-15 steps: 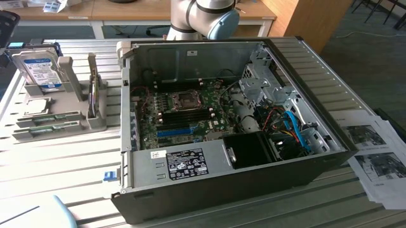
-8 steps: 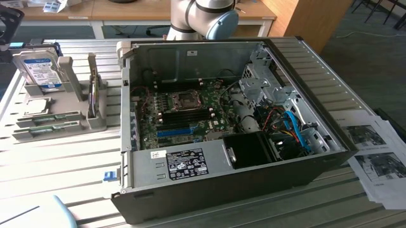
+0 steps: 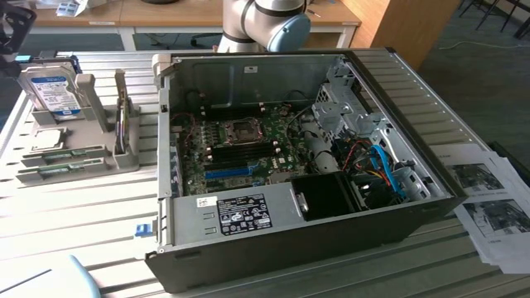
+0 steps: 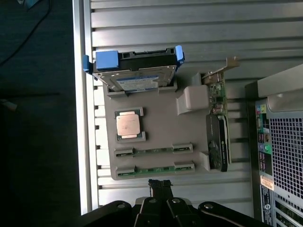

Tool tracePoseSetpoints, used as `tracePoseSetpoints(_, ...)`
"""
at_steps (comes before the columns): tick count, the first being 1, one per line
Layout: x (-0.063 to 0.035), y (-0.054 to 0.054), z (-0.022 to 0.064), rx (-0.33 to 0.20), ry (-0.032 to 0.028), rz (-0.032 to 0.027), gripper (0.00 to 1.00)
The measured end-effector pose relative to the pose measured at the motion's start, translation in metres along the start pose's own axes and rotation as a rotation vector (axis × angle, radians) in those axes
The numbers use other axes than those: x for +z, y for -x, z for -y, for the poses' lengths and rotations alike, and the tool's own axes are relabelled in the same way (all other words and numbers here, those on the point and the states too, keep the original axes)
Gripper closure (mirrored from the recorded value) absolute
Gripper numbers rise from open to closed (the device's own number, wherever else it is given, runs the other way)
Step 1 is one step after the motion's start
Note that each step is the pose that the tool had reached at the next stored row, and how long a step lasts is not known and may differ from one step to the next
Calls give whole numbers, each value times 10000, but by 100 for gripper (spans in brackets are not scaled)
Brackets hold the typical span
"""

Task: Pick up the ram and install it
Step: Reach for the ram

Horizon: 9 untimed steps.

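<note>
- Tool (image 4: 159, 185): tips together, clamped on nothing. It hangs above the table (image 4: 189, 28), just outside the edge of the grey holder (image 4: 161, 127) on the side where the ram (image 4: 154, 169) lies.
- Ram: a thin green stick standing on its long edge in the holder's outermost recess, not yet lifted. A second ram stick (image 4: 152, 152) stands parallel in the next recess.
- Holder layout: each part has its own seat. The processor (image 4: 128, 126) lies flat, the hard drive (image 4: 135, 71) stands upright and the expansion card (image 4: 218, 137) stands on edge. Judgement: the seats fix each part's position for a repeatable grasp.
- Computer case (image 3: 290, 236): lies on its side just beside the holder, with the side panel off and the motherboard (image 3: 240, 149) facing up. Judgement: this presents the black memory slots (image 3: 248, 151) for insertion from above.
- Surface: the table is made of ribbed aluminium slats. Printed sheets (image 3: 488, 205) lie at the exterior view's right.
- Room: dark carpet, with wooden desks behind the robot arm (image 3: 265, 25).
</note>
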<state>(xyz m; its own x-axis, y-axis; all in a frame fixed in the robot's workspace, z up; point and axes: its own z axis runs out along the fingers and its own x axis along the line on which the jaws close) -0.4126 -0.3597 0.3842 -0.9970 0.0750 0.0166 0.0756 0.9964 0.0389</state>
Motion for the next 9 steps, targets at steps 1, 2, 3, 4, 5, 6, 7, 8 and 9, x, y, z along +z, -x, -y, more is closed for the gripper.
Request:
tracePoseSetpoints(1,3,0,-9,0,-1,0,91)
tracePoseSetpoints(2,5,-1,-17,0,-2,0,91)
tracePoseSetpoints(3,8,-2,-24,0,-2,0,91)
tracePoseSetpoints(4,11,-2,-34,0,-2,1,91)
tracePoseSetpoints(5,14,-3,-49,0,-2,0,91)
tracePoseSetpoints(6,17,-5,-64,1,-3,0,91)
tracePoseSetpoints(7,19,-6,-78,1,-2,0,91)
tracePoseSetpoints(8,22,-7,-90,1,-2,1,91)
tracePoseSetpoints(9,23,-7,-101,1,-3,1,91)
